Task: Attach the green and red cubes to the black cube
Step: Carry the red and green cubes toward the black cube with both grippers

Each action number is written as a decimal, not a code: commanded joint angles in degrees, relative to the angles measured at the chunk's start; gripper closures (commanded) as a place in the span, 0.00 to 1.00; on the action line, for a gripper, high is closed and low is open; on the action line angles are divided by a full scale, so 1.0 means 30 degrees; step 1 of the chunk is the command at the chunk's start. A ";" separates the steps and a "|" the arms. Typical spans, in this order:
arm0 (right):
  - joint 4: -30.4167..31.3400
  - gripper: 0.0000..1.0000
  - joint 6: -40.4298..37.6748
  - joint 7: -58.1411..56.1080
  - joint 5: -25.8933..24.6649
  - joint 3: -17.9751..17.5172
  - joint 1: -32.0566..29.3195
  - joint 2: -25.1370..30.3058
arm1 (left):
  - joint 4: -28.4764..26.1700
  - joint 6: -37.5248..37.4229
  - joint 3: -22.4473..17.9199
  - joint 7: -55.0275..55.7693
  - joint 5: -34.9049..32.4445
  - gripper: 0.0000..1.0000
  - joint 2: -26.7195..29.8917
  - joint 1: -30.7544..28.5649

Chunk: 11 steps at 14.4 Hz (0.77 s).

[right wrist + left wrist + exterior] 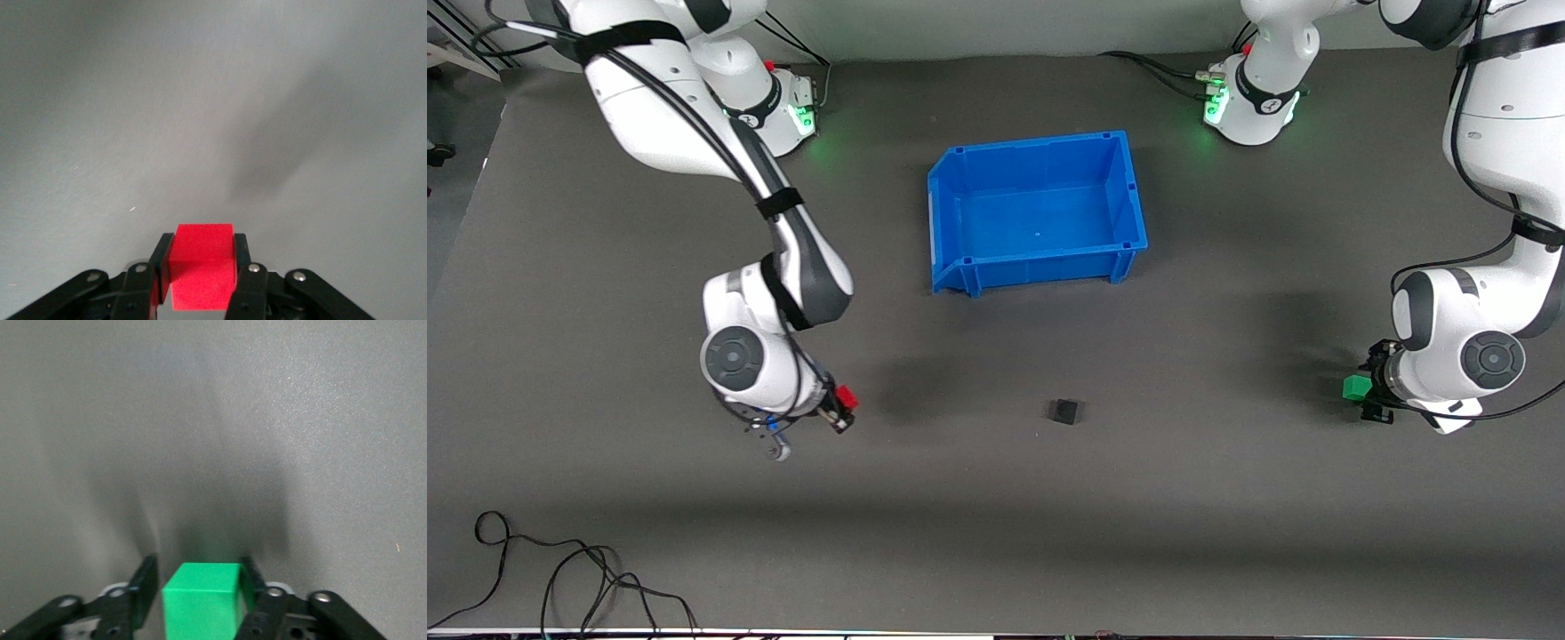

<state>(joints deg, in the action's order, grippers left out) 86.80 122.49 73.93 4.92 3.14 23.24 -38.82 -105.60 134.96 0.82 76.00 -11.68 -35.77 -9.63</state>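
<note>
Right gripper [845, 407] over the grey mat [996, 533] toward the right arm's end of the table, fingers clamped on the red cube [847, 397]; seen from the right wrist, red cube [200, 273] pinched between both black fingers [160, 270], flat faces against the pads, top face level, no long axis to speak of since all sides equal. Left gripper [1368, 396] low over the mat at the left arm's end of the table, fingers on either side of the green cube [1356, 387]; seen from the left wrist, green cube [203, 607] sitting square between the two fingers [143, 590], one finger touching its side, the other close against it, grip still closing on the cube. Black cube [1064, 411] alone on the mat between the two grippers, nearer to the front camera than the blue bin [951, 213], well apart from both coloured cubes, resting flat, edges turned slightly off the line of the table's edge, again no long axis. Blue bin near the middle of the table, open top up, its lower cut-out front wall facing the front camera, nothing visible inside. Loose black cable [560, 569] lying on the mat at the edge nearest the front camera, toward the right arm's end
</note>
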 commanded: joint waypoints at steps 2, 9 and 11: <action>-0.2680 0.79 -0.0285 0.3972 0.1461 0.0154 0.0281 -0.2553 | -0.0456 -0.0221 -0.0041 0.0595 -0.0327 1.00 0.0555 0.0044; -0.4703 0.79 -0.0196 0.8458 0.2931 -0.0752 0.0310 -0.4343 | 0.1269 -0.1039 0.0923 0.4868 0.0403 1.00 0.0615 0.1244; -0.5462 0.79 -0.0196 0.9424 0.2901 -0.0813 0.0455 -0.4840 | 0.1943 -0.1771 0.1770 0.5630 0.1192 1.00 0.0615 0.1391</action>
<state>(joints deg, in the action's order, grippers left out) 75.09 122.63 98.54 12.53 0.80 23.95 -50.49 -101.67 132.86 4.54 89.76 -10.14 -34.72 -6.46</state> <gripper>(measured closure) 0.604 0.621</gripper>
